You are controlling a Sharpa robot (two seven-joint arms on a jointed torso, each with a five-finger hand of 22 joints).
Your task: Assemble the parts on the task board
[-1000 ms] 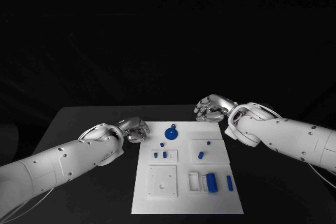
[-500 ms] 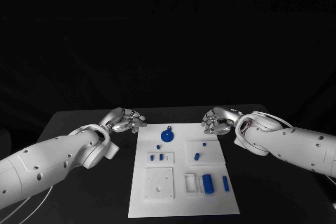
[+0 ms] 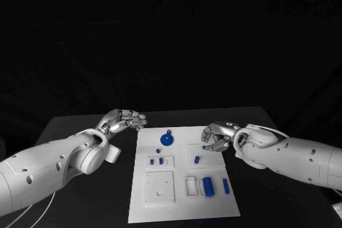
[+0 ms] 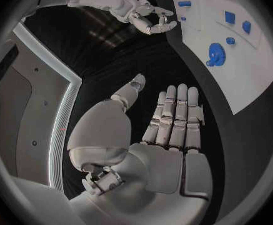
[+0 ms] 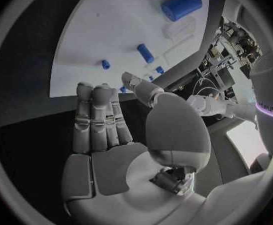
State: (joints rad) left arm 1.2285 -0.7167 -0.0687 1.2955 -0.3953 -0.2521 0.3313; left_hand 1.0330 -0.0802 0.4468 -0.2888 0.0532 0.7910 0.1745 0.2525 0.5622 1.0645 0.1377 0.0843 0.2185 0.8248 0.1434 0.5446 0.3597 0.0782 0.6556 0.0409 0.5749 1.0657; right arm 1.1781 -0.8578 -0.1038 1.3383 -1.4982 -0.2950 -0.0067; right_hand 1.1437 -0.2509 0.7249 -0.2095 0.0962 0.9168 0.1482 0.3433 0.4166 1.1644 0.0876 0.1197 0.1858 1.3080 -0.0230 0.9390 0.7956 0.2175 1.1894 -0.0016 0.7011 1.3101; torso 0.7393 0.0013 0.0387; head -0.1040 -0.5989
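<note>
The white task board (image 3: 206, 210) lies mid-table with blue parts on it: a round toothed disc (image 3: 167, 139) at its far end, small pegs (image 3: 161, 160) in the middle, a thick cylinder (image 3: 208, 185) and a thin bar (image 3: 225, 185) near the front right. My left hand (image 3: 122, 121) hovers off the board's far left corner; the left wrist view shows its fingers (image 4: 174, 120) straight and empty. My right hand (image 3: 215, 136) hangs over the board's far right edge, close to a small peg (image 3: 196, 159). Its palm (image 5: 111, 150) holds nothing.
Black table (image 3: 78, 126) surrounds the board on all sides. In the left wrist view the board (image 4: 236, 80) and the disc (image 4: 216, 52) lie beyond my fingers, with my right hand (image 4: 146, 17) further off. The right wrist view shows the cylinder (image 5: 181, 5) and pegs (image 5: 145, 53).
My left hand has pulled back from the board's left edge toward the far left. My right hand has come nearer and lower, over the board's far right edge.
</note>
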